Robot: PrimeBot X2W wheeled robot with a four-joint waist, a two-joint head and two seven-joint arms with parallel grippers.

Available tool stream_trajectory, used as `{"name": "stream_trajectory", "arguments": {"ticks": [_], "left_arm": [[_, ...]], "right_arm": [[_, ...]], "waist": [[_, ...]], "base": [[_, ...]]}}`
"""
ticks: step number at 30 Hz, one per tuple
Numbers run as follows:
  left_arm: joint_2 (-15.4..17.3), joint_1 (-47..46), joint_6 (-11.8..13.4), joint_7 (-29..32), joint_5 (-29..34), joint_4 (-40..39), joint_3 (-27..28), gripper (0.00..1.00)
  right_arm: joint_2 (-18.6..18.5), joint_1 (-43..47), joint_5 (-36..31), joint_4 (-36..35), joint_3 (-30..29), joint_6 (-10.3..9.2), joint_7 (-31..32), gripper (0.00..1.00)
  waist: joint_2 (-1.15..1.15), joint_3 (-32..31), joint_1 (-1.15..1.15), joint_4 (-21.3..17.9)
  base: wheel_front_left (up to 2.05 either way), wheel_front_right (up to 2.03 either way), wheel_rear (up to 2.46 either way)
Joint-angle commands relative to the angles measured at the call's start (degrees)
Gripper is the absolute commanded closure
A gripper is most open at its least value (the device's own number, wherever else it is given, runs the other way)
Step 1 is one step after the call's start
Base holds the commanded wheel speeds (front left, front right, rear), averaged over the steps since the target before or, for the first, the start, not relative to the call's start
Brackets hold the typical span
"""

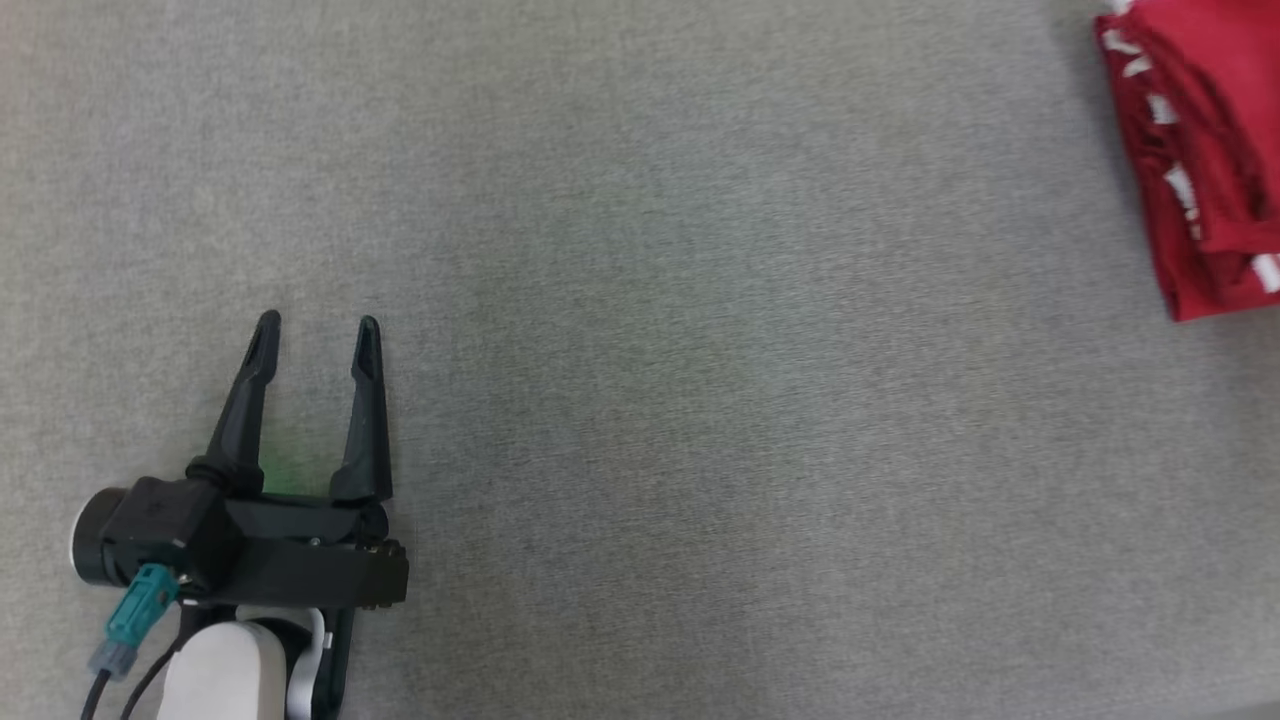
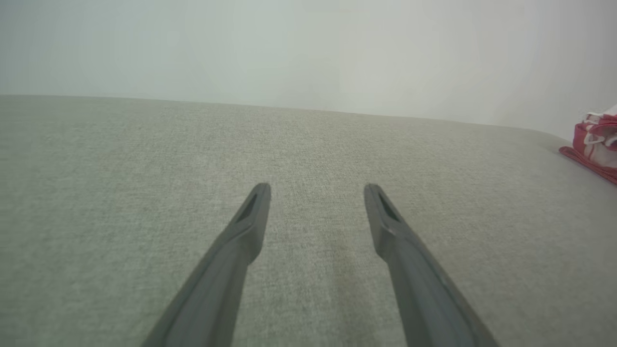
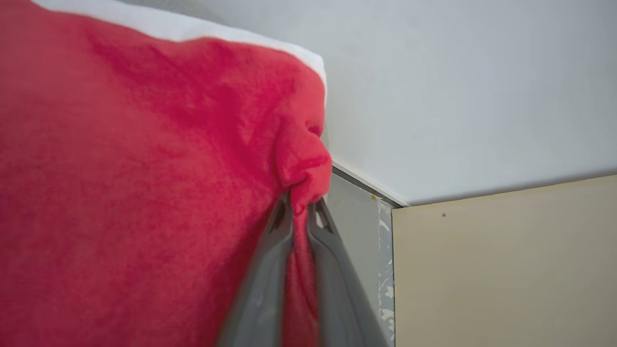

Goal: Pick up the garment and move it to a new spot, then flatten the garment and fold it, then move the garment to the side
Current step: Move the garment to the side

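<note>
The garment (image 1: 1195,150) is red with white trim, folded into a bundle at the top right edge of the head view. From the left wrist it shows as a small red and white heap (image 2: 595,144) at the far right. My right gripper (image 3: 300,209) is shut on a pinch of the red cloth (image 3: 144,193), which bunches at the fingertips and hangs across the left of that view. My left gripper (image 1: 318,325) hovers over the grey surface at the lower left, open, with nothing between its fingers (image 2: 250,217), far from the garment.
A grey fabric work surface (image 1: 650,300) spreads across the head view. Its far edge (image 2: 289,108) meets a pale wall. Behind the cloth in the right wrist view stand a white wall and a beige panel (image 3: 506,270).
</note>
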Motion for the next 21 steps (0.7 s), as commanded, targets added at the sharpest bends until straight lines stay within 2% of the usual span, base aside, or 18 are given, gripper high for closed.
{"name": "stream_trajectory", "arguments": {"ticks": [1, 2, 3, 4, 13, 16, 17, 21], "left_arm": [[0.06, -0.81, -0.11, 0.0, 0.05, -0.18, 0.24, 0.0], [0.07, -0.83, -0.2, 0.0, 0.01, -0.14, 0.29, 0.0], [0.06, -0.81, -0.26, 0.0, 0.0, -0.09, 0.3, 0.0], [0.05, -0.85, -0.32, 0.0, -0.03, -0.06, 0.2, 0.0], [0.06, 0.41, 0.31, 0.0, -1.33, 0.82, -0.25, 0.0], [0.06, 1.45, 1.2, 0.0, -2.24, 0.99, 0.38, 0.0], [0.06, 1.45, 1.2, 0.0, -2.24, 0.99, 0.38, 0.0], [0.03, 3.5, 2.35, 0.0, -3.07, 1.03, 0.96, 0.0]], "right_arm": [[0.84, 0.93, -1.1, 0.46, -0.58, -0.19, -0.36, 1.0], [1.28, 1.45, -1.66, 1.13, -1.4, -0.19, -0.3, 0.83], [1.59, 1.76, -2.39, 1.76, -2.56, -0.19, -0.25, 0.11], [2.08, 2.15, -2.97, 2.36, -3.62, -0.19, -0.19, 0.0], [6.09, 4.79, -6.96, 6.9, -11.44, -0.19, -8.13, 0.0], [9.91, 6.82, -4.77, 6.65, -16.18, -0.19, -12.6, 0.0], [9.91, 6.82, -4.77, 6.65, -16.18, -0.19, -12.6, 0.0], [16.34, 12.63, -1.37, 3.54, -21.28, -0.19, -18.84, 0.0]], "waist": [[-0.01, 0.8, 0.0, 0.84], [-0.01, 0.85, 0.0, 0.94], [-0.01, 0.87, 0.0, 1.01], [-0.01, 0.83, 0.0, 1.06], [-0.01, -3.57, 0.0, 1.58], [-0.01, -6.37, 0.0, 1.68], [-0.01, -6.37, 0.0, 1.68], [-0.01, -10.68, 0.0, 2.08]], "base": [[0.0, 0.0, 0.0], [0.0, 0.0, 0.0], [0.0, 0.0, 0.0], [0.0, 0.0, 0.0], [0.0, 0.0, 0.0], [0.0, 0.0, 0.0], [0.0, 0.0, 0.0], [0.0, 0.0, 0.0]]}}
